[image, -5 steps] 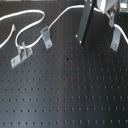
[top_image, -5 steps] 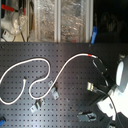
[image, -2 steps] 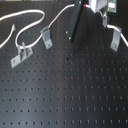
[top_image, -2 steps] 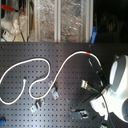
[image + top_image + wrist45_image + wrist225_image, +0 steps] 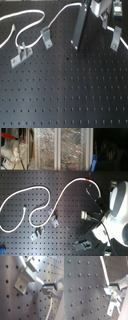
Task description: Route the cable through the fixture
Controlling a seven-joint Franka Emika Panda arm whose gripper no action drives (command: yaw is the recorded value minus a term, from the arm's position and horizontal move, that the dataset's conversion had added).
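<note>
The white cable (image 5: 30,190) loops over the black perforated board (image 5: 65,235); its red band (image 5: 87,179) lies near the end by my gripper (image 5: 92,192). In the first exterior view the cable (image 5: 35,15) runs up to the gripper (image 5: 102,10) at the top edge. In both wrist views the cable (image 5: 105,271) (image 5: 50,307) runs through the fingers (image 5: 53,286), whose jaws stand close together on it, low over the board. A metal bracket fixture (image 5: 25,277) sits just beside the gripper.
More metal brackets stand on the board: two at the first exterior view's left (image 5: 46,36) (image 5: 22,52) and one at its right (image 5: 116,36). In the second exterior view brackets (image 5: 54,220) (image 5: 86,215) sit below the cable. The white arm (image 5: 117,203) fills the second exterior view's right.
The arm has shifted and turned slightly near the red-banded end. The cable's loops have kept their shape on the board.
</note>
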